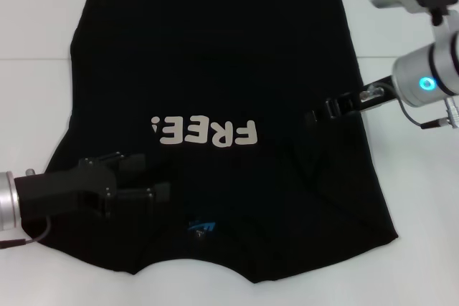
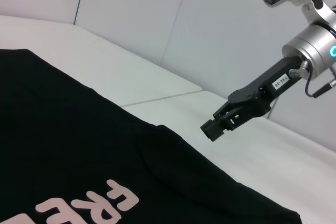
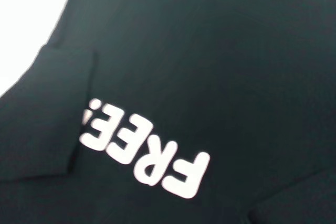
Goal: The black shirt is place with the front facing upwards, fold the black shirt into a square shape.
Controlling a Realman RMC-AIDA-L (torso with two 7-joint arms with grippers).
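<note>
Table (image 1: 36,34): plain white surface under everything, bare around the cloth.

Black shirt (image 1: 215,69): spread flat with the print up, collar end nearest the robot, hem at the far side. Both sleeves look already folded in over the body, so the outline is a long panel — its long axis runs from the robot straight away toward the far edge.

"FREE!" print (image 1: 204,132): white letters across the chest, reading upside down in the head view; its left end is partly hidden under the folded-in flap.

Left gripper (image 1: 147,177): low over the collar-side left part of the shirt, just robot-side of the print, fingers parted and holding nothing (one finger tip reaches toward the neck).

Right gripper (image 1: 323,112): at the shirt's right edge, level with the print; in the left wrist view it hangs a little above the cloth (image 2: 212,127) with its fingers close together and nothing visibly between them.

Neck label (image 1: 201,228): small blue tag at the collar, between the two arms and nearer the left one.

Deciding relation: both grippers sit near the collar half, one on each side, and the hem lies well beyond them along the long axis — so my guess is the remaining fold runs lengthwise, collar and hem brought together.
</note>
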